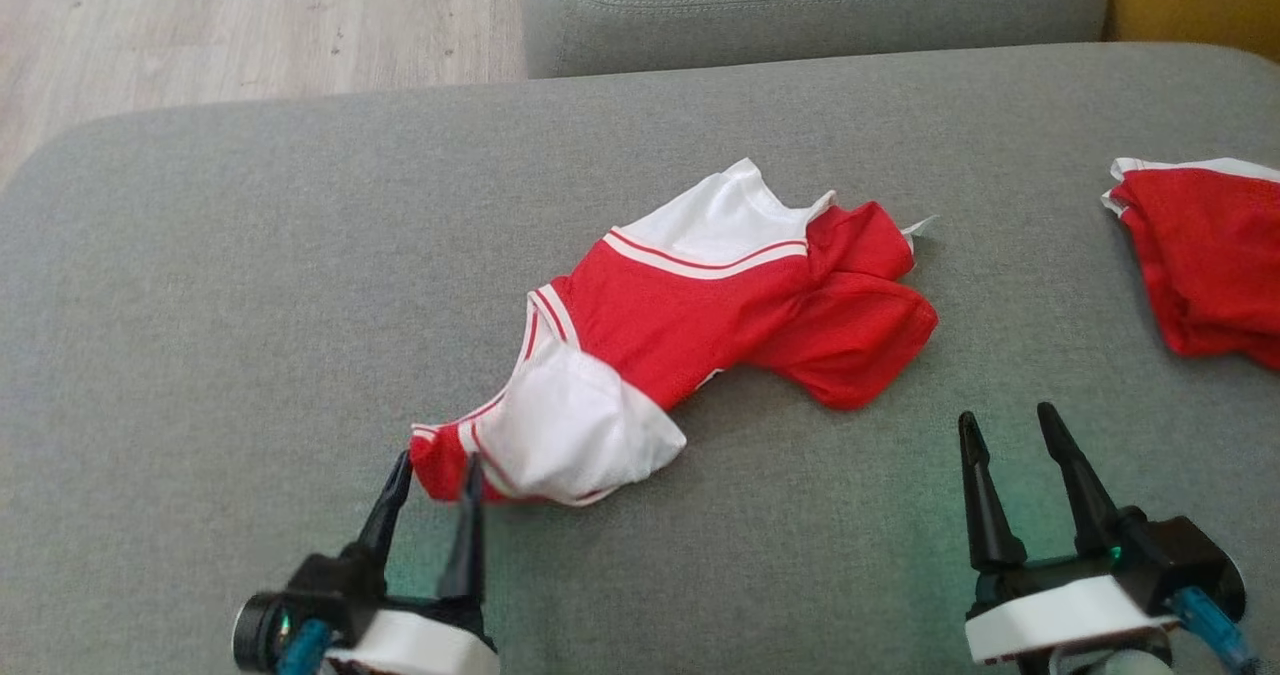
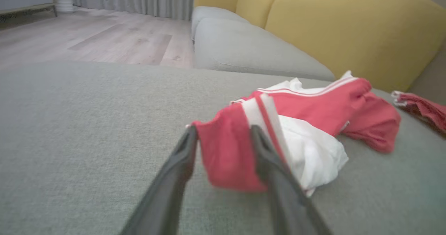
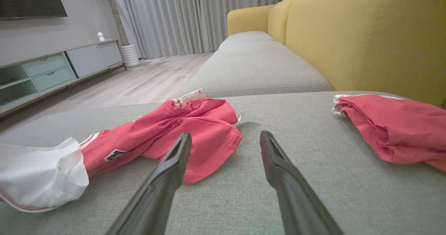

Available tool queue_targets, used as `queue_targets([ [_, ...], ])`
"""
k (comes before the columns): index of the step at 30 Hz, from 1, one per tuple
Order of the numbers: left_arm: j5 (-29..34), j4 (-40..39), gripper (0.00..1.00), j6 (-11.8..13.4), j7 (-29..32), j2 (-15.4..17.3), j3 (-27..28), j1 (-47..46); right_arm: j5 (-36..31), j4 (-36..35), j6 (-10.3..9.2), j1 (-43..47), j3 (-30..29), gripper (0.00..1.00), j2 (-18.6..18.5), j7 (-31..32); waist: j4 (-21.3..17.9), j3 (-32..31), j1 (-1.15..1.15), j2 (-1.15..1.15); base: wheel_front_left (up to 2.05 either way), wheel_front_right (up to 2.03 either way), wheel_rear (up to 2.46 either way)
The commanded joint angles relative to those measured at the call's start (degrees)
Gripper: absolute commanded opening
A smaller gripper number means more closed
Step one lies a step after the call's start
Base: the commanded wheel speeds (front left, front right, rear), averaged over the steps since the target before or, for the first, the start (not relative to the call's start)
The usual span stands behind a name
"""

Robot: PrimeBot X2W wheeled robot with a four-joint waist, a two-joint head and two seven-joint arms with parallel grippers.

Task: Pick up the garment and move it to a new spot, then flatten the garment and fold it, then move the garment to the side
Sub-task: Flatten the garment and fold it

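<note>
Now, left gripper (image 1: 435,467), lower left of the head view: jaws parted, straddling the red corner at the garment's near end. In the left wrist view that red cloth lies between the two dark fingers (image 2: 174,179) and reaches from one tip to the other. It is slack, not pinched flat.

Right gripper (image 1: 1007,417), lower right of the head view: jaws spread wide, nothing between them, bare grey fabric under the tips. Well apart from the cloth.

Garment (image 1: 690,305): red and white, striped trim, crumpled in a loose diagonal across the middle of the frame. Its white bunched part sits just beside the left fingertips, red body in the centre, and a white panel at the upper end. It rests on the grey cushion (image 1: 250,255).

Second red garment (image 1: 1210,255), with white edging, at the right edge of the frame on the same cushion, apart from the first.

Beyond: another grey seat cushion (image 1: 800,5) at top centre, pale wood floor (image 1: 200,25) upper left, yellow sofa back (image 3: 366,36) upper right of the right wrist view.
</note>
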Motion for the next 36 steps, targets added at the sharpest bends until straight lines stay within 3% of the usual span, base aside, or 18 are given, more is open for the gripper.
queue_targets([
  [1, 2.7, -2.0, 1.0, 0.0, -0.7, 1.9, 0.7, -2.9, -0.4, -1.6, 0.37, -0.9, 1.6, 1.0, -0.7, 0.0, 0.0, 0.2, 0.01, 0.0, 0.0, 0.0, 0.0],
  [5, 8.9, -4.4, 1.0, 2.6, -0.2, 4.4, -1.2, -5.6, -0.3, -1.6, 0.37, -1.6, 2.0, 1.0, -0.7, 0.0, -0.3, 0.6, 0.01, 0.0, 0.0, 0.0, 0.0],
  [9, 13.8, -7.3, 1.0, 2.2, 3.9, 6.5, -4.3, -10.3, -0.2, -1.7, 0.37, -2.1, 2.3, 1.0, -0.9, 0.0, -1.1, 1.2, 0.01, 0.0, 0.0, 0.0, 0.0],
  [14, 14.5, -4.4, 1.0, -1.8, 13.2, 6.9, -7.4, -17.0, -0.1, -1.7, 0.37, -3.2, 3.0, 1.0, -1.3, 0.0, -2.1, 3.3, 0.01, 0.0, 0.0, 0.0, 0.0],
  [20, 14.5, 3.4, 1.0, -3.5, 20.5, 8.6, -7.6, -22.1, 0.0, -1.6, 0.37, -4.6, 3.8, 1.0, -2.0, 0.0, -3.5, 5.5, 0.01, 0.0, 0.0, 0.0, 0.0],
  [25, 11.6, 6.7, 1.0, -6.2, 23.2, 8.5, -7.6, -22.8, 0.2, -1.7, 0.37, -4.8, 3.4, 1.0, -2.3, 0.0, -3.9, 6.2, 0.01, 0.0, 0.0, 0.0, 0.0],
  [36, 10.4, 11.2, 1.0, -8.6, 22.4, 8.7, -8.2, -25.4, 0.2, -1.5, 0.37, -5.3, 4.2, 1.0, -2.0, 0.0, -5.2, 6.8, 0.01, 0.0, 0.0, 0.0, 0.0],
])
